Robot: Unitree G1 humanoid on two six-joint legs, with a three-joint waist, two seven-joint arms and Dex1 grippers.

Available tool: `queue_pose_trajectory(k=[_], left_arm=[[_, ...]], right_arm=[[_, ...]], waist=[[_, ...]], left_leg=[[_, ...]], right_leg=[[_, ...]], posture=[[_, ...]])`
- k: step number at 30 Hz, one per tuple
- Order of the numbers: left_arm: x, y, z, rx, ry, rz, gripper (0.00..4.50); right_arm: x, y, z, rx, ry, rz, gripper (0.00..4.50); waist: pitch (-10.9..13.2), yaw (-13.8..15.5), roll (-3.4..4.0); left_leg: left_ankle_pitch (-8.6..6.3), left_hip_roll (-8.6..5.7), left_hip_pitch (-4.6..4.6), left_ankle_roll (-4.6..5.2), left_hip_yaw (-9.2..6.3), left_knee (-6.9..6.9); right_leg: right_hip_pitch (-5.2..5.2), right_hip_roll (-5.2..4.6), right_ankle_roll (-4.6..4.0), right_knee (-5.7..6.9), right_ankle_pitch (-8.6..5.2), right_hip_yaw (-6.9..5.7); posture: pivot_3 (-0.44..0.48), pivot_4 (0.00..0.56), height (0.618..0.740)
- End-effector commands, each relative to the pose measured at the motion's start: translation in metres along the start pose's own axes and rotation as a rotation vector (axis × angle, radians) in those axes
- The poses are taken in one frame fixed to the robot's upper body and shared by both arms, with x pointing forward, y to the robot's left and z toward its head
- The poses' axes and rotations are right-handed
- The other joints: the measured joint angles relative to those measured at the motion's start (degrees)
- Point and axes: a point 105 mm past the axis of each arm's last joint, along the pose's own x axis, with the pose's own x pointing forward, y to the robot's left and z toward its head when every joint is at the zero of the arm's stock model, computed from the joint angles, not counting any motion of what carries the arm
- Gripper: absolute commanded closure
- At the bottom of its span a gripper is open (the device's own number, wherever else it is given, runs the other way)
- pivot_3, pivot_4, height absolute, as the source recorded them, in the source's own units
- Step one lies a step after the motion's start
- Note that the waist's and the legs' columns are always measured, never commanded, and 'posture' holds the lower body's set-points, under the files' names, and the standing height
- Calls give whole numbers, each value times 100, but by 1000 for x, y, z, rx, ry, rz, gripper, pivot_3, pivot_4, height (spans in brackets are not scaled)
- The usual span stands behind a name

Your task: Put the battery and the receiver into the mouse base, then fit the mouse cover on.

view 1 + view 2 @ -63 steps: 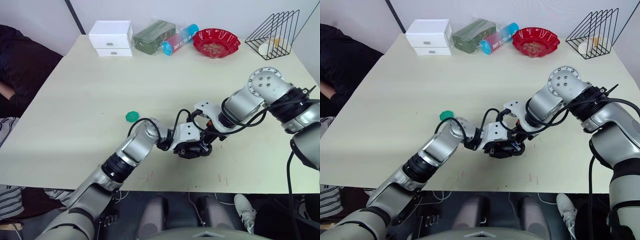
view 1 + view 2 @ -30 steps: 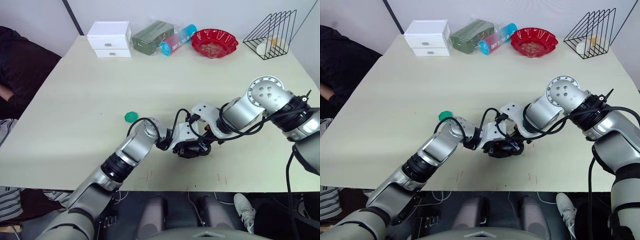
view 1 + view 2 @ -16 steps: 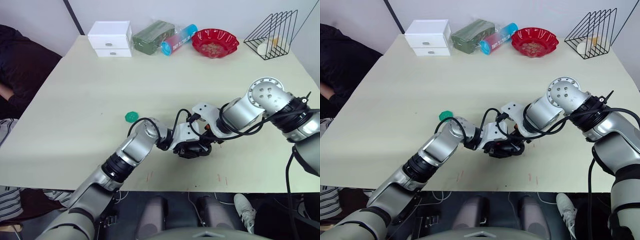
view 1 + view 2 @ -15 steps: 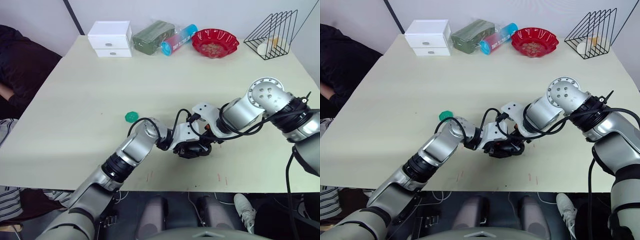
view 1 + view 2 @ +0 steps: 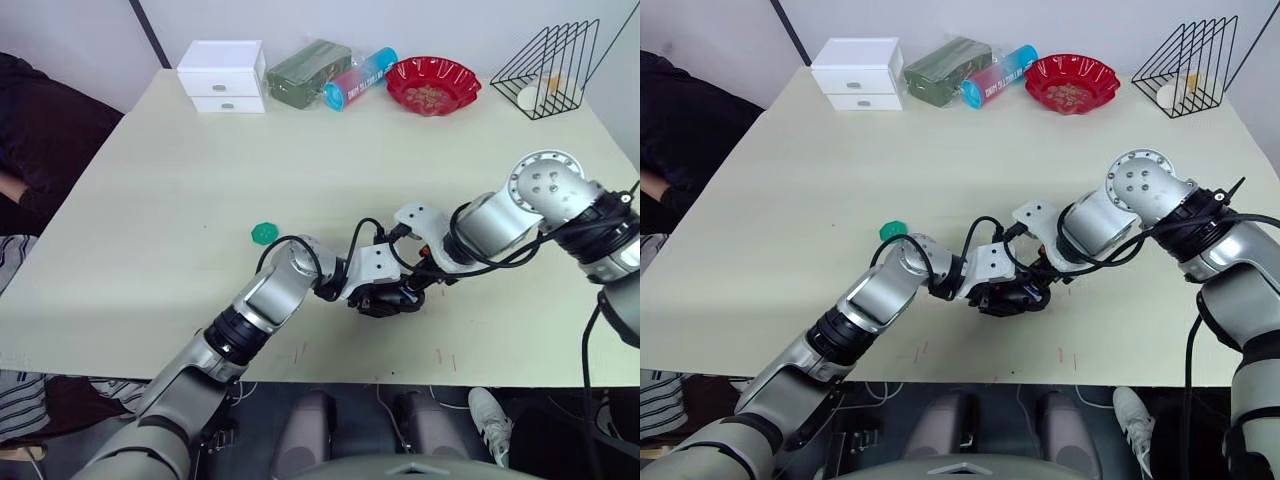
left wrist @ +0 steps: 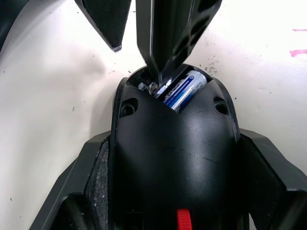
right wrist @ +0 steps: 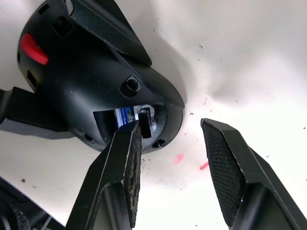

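Since the earlier frame the right gripper (image 7: 175, 177) has edged rightward, its fingers spread beside the receiver (image 7: 145, 123), while the left gripper (image 6: 173, 191) clamps the mouse base (image 6: 175, 143), battery (image 6: 184, 90) seated inside, steady near the tabletop's (image 5: 180, 180) front edge.

No text can be made out with certainty. The battery (image 6: 184, 89) inside the mouse base (image 6: 175, 158) carries white marks on its blue wrap, too small and too hidden to read. The pink-and-blue tube (image 5: 359, 78) at the far edge of the table (image 5: 180, 200) bears white lettering along its side, too small to read.
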Motion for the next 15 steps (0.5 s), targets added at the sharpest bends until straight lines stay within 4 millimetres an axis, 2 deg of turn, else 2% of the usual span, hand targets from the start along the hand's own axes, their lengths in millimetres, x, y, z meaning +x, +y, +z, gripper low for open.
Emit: queue_pose_trajectory(k=[1, 15], left_arm=[[9, -10, -1, 3, 3, -45, 1547], [9, -11, 0, 2, -2, -51, 1547]], right_arm=[[-18, 4, 12, -48, -65, -4, 2496], [-35, 3, -3, -71, -119, 29, 2496]], waist=[[1, 2, 1], [2, 27, 1]], left_leg=[[0, 0, 0, 0, -1, 0], [0, 0, -7, 0, -4, -1]], right_leg=[[0, 0, 0, 0, 0, -1], [-3, -1, 0, -6, 0, -6]], posture=[[0, 150, 740], [0, 150, 740]])
